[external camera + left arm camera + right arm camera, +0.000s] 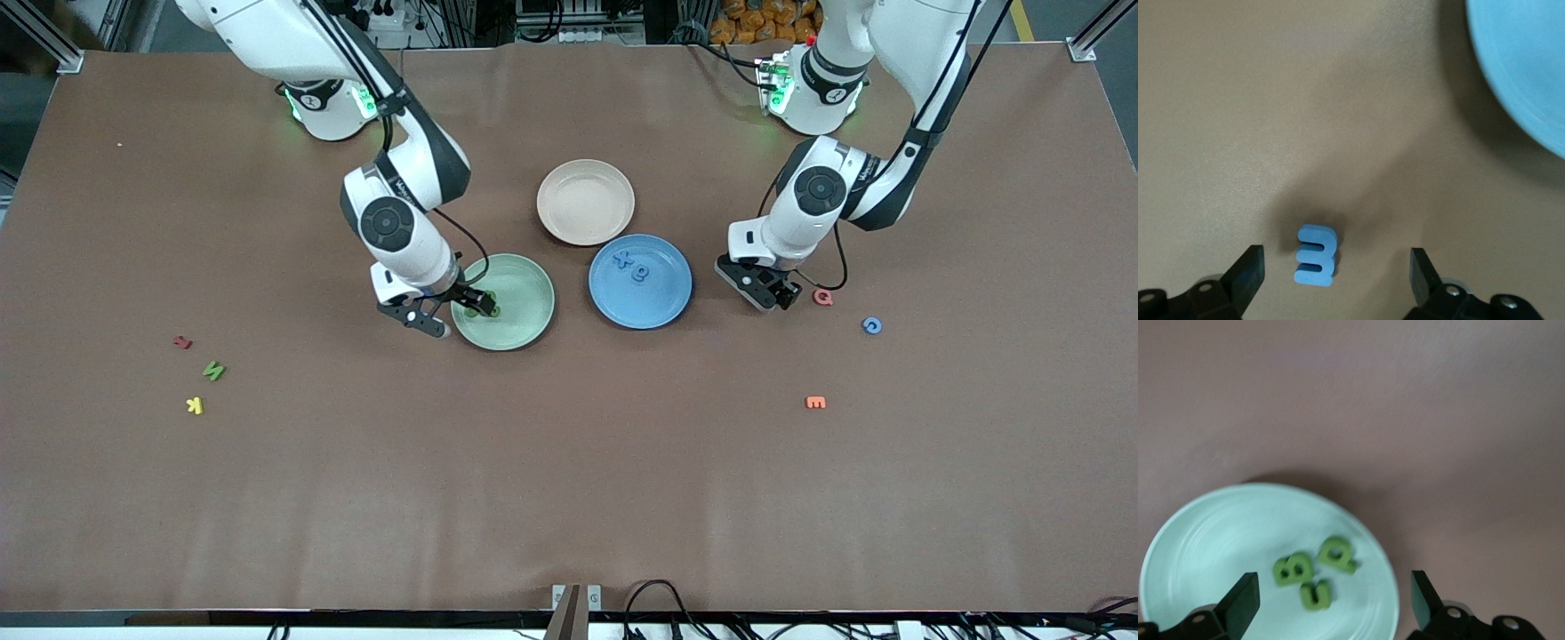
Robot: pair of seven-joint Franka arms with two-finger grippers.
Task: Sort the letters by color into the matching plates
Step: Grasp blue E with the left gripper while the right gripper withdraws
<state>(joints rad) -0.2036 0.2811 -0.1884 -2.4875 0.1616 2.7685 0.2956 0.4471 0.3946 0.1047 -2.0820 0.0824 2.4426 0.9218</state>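
The mint green plate (523, 286) holds three green letters (1293, 569), seen in the right wrist view on the plate (1211, 547). My right gripper (471, 307) hangs open and empty over that plate's edge (1331, 607). The blue plate (660, 302) holds two blue letters (631, 267). My left gripper (775, 295) is open, low over the table beside the blue plate, toward the left arm's end. A blue letter (1315, 255) lies on the table between its open fingers, untouched. The blue plate's rim (1525, 67) shows in the left wrist view. Another blue letter (872, 325) and a green letter (213, 371) lie loose on the table.
A beige-pink plate (586, 202) stands farther from the camera than the two plates. A red letter (823, 297) lies by my left gripper and an orange one (815, 403) nearer the camera. A red letter (182, 341) and a yellow one (195, 405) flank the green letter.
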